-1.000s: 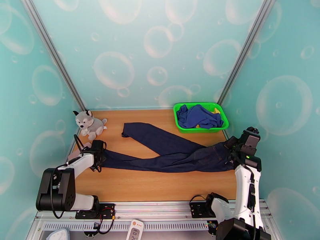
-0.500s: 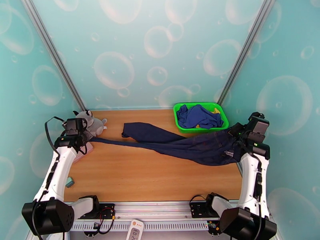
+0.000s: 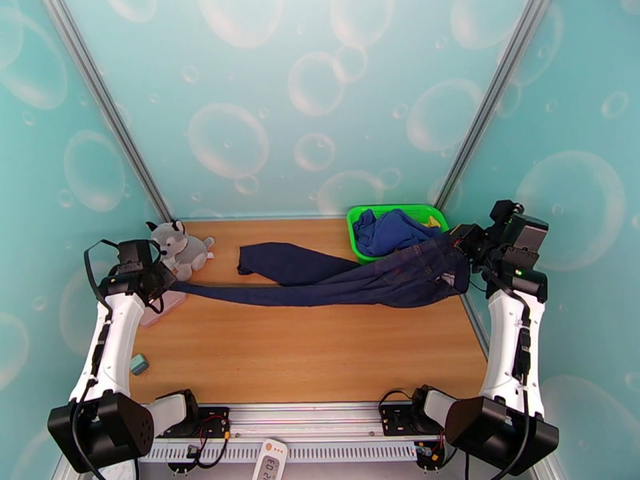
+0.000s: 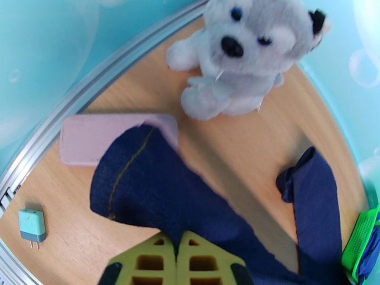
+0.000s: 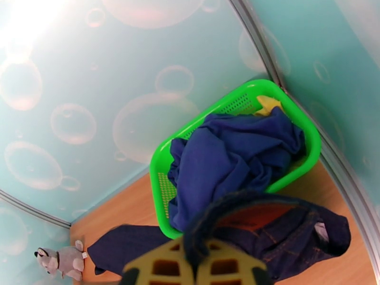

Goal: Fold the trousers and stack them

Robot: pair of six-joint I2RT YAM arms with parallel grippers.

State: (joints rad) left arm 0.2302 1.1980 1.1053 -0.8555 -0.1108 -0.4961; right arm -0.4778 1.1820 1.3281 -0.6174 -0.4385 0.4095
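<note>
The dark navy trousers [image 3: 360,278] hang stretched in the air across the table between both arms. My left gripper [image 3: 162,283] is shut on one leg's hem [image 4: 142,186] at the left, beside the toy dog. My right gripper [image 3: 462,243] is shut on the waistband [image 5: 266,224] at the right, raised in front of the green basket. The other leg [image 3: 280,262] lies on the table, bent toward the back. In the right wrist view the waist opening spreads out to the right of my fingertips [image 5: 228,267].
A grey plush husky [image 3: 180,248] sits at the back left. A pink flat case [image 4: 90,138] and a small teal plug [image 3: 139,364] lie at the left edge. The green basket [image 3: 358,242] at the back right holds a royal-blue garment [image 5: 228,157] with yellow trim.
Both arms have lifted and carried the trousers toward the back. The waist end rose up in front of the basket and the held leg pulled taut off the table.
</note>
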